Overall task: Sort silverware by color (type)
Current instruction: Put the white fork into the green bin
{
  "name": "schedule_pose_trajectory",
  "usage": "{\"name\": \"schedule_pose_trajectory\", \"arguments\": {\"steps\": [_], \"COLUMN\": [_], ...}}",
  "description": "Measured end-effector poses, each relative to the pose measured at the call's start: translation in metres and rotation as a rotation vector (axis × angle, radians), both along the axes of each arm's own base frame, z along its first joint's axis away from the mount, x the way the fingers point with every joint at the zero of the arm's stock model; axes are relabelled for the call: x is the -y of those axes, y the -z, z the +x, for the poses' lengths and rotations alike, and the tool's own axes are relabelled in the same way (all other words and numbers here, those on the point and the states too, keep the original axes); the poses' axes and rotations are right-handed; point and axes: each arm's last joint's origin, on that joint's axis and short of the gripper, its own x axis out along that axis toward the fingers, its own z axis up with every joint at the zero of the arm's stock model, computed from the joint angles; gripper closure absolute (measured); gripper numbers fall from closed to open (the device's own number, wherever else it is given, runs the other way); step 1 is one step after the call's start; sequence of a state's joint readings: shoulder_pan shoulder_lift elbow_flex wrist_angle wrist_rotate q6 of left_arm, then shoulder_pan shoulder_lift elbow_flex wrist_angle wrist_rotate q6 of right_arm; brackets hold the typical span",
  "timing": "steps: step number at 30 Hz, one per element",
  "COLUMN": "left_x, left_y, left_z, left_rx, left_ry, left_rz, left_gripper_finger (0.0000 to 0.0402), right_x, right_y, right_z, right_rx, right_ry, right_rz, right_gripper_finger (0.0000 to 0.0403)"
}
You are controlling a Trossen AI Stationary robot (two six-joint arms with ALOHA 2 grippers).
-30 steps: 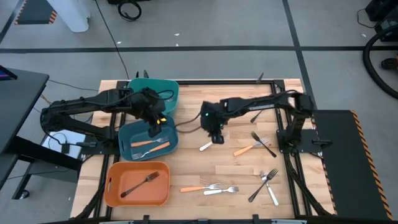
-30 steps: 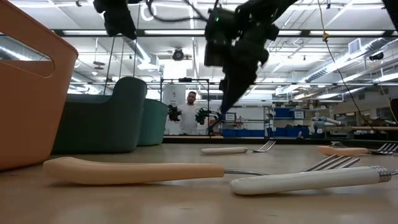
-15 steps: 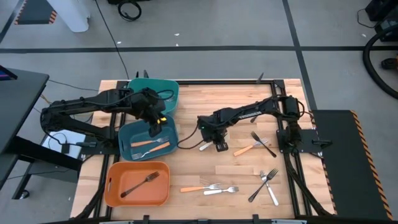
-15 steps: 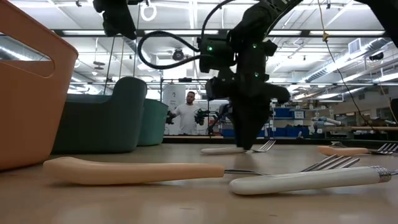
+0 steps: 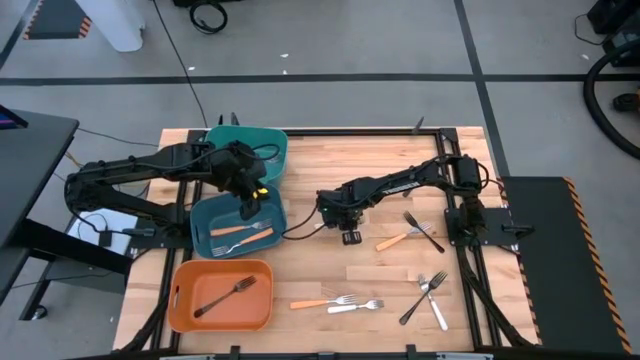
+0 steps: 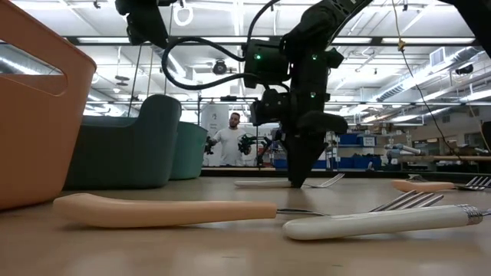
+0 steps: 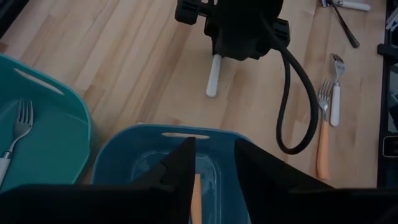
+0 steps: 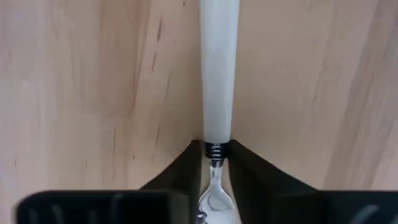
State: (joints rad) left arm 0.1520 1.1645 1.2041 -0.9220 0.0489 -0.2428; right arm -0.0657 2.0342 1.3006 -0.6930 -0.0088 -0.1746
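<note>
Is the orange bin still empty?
No, the high view shows one dark fork lying inside the orange bin.

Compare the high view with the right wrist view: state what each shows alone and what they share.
Only the high view: the left gripper over the blue bin, the orange bin holding a black fork, the teal bin, and forks scattered on the table.

Only the right wrist view: the right gripper with its jaws closing on the neck of the white-handled fork.

Both: that fork and the wooden tabletop.
</note>
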Motion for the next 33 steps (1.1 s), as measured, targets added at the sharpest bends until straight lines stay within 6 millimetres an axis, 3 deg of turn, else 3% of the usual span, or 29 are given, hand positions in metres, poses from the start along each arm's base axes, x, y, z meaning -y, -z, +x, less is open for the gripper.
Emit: {"name": "schedule_pose_trajectory", "arguments": {"steps": [3, 9, 12, 18, 24, 29, 33], "left_x": [0.000, -0.001, -0.001, -0.001, -0.005, -0.009, -0.015], "left_y": [0.000, 0.000, 0.000, -0.004, -0.014, -0.020, -0.020], "left_z": [0.000, 0.000, 0.000, 0.004, 0.018, 0.033, 0.054], "left_rx": [0.003, 0.005, 0.005, 0.054, 0.219, 0.347, 0.465], "left_ry": [0.000, -0.002, -0.002, -0.006, -0.078, -0.202, -0.295], "left_rz": [0.001, 0.003, 0.003, 0.012, 0.031, 0.026, 0.012], "left_gripper_finger": [0.0281, 0.0281, 0.0281, 0.0281, 0.0281, 0.0281, 0.0281], "right_x": [0.000, 0.000, 0.000, 0.008, 0.022, 0.032, 0.035], "right_y": [0.000, -0.015, -0.029, -0.073, -0.127, -0.178, -0.208], "right_z": [0.000, -0.005, -0.017, -0.032, -0.051, -0.064, -0.064], "right_rx": [-0.003, 0.030, -0.004, 0.059, 0.250, 0.568, 0.821], "right_ry": [0.019, 0.031, 0.051, 0.089, 0.234, 0.461, 0.538], "right_rz": [0.005, 0.006, 0.007, -0.083, -0.192, -0.252, -0.255], "right_gripper_finger": [0.0374, 0.0375, 0.0375, 0.0375, 0.0375, 0.0375, 0.0375]}}
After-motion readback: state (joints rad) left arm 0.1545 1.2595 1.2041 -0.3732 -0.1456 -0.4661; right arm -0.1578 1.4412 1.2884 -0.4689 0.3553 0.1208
